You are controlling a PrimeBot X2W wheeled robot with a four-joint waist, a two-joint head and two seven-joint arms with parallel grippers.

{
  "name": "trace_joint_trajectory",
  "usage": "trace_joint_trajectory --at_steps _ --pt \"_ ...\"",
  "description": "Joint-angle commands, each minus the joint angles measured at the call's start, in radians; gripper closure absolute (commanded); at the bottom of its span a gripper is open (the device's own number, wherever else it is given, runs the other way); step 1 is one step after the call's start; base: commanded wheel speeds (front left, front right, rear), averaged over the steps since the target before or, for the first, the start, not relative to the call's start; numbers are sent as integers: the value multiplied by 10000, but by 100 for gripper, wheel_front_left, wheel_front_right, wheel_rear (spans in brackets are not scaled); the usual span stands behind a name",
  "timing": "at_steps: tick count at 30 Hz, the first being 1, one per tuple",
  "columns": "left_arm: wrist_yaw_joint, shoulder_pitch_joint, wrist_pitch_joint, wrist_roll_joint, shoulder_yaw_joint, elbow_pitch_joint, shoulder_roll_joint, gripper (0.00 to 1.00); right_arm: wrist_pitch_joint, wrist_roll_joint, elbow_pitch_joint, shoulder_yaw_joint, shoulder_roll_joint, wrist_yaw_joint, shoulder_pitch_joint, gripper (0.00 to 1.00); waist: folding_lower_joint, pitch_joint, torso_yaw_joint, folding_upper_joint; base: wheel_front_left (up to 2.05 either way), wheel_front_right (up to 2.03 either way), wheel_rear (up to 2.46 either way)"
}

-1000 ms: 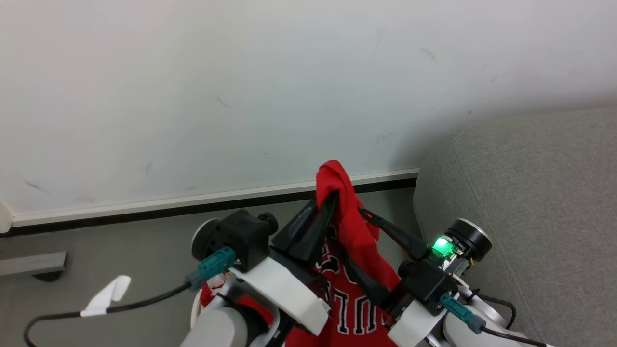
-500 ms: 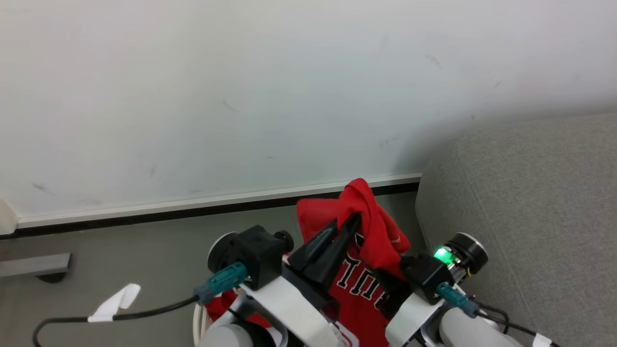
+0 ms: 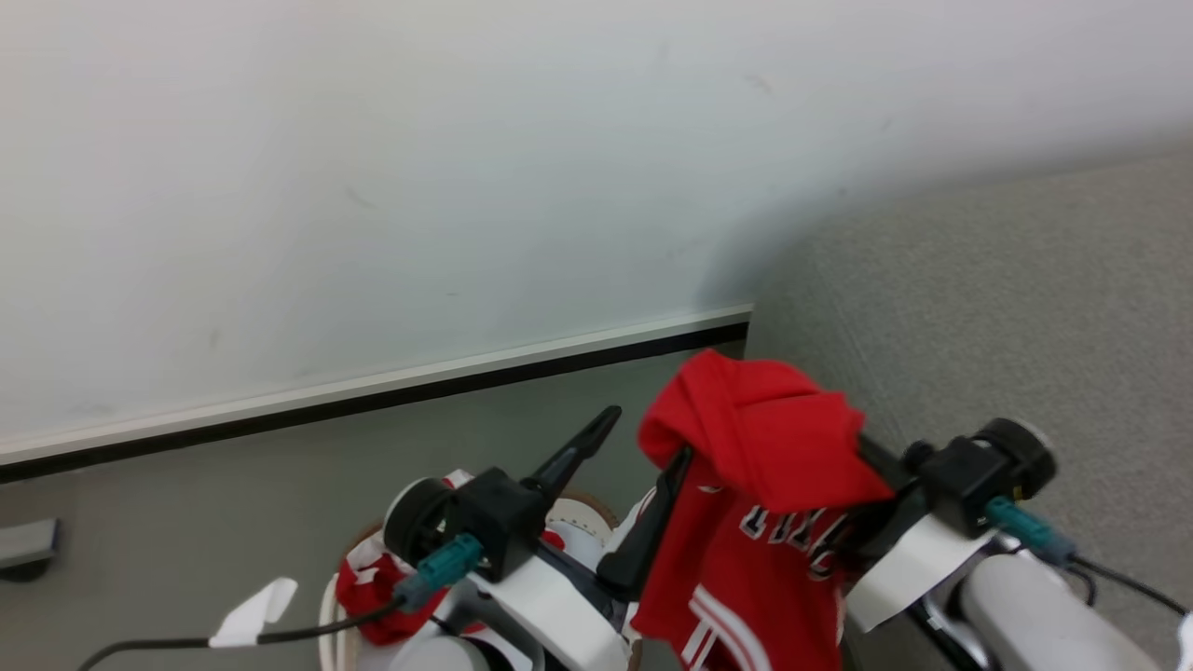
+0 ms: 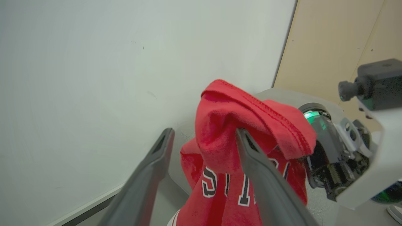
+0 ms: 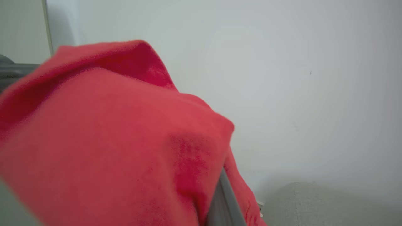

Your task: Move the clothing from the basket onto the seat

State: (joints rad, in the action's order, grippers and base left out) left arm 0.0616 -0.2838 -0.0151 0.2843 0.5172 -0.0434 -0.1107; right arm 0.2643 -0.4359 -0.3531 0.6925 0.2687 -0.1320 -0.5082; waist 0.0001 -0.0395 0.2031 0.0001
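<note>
L fingers (image 4: 257,169) splayed, clothing (image 3: 764,438) draped over one (R fingers (image 5: 220,201): grip unclear), beside seat (image 3: 1025,308) edge.

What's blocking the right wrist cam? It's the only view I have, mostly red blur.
Observer: A bright red fabric jersey with white trim is draped over the right claw. It hangs beside the large grey woven sofa, not yet on it.
Operator: Other arm gripping it?
Observer: No, the left claw is open. One finger is tucked under a fold, the other is free.
Operator: Basket done?
Observer: No, the rounded cream-white fabric basket holds more red clothing.
</note>
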Motion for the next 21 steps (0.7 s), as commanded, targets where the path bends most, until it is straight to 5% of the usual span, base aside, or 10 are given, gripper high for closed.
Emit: trace_joint_trajectory --at_steps 1,11,21 --pt "63 37 196 -162 81 126 -87 0 1 -136 56 -189 213 25 -73 100 -1 -128 295 -1 0 0 0" --pt "215 -98 947 -548 767 1164 -30 0 1 -96 411 -2001 1392 23 215 100 -1 -852 1789 -1 0 0 0" --pt "299 -757 1034 -610 1124 1525 128 0 1 90 696 -3398 1513 25 505 100 -1 -1641 3071 -1 0 0 0"
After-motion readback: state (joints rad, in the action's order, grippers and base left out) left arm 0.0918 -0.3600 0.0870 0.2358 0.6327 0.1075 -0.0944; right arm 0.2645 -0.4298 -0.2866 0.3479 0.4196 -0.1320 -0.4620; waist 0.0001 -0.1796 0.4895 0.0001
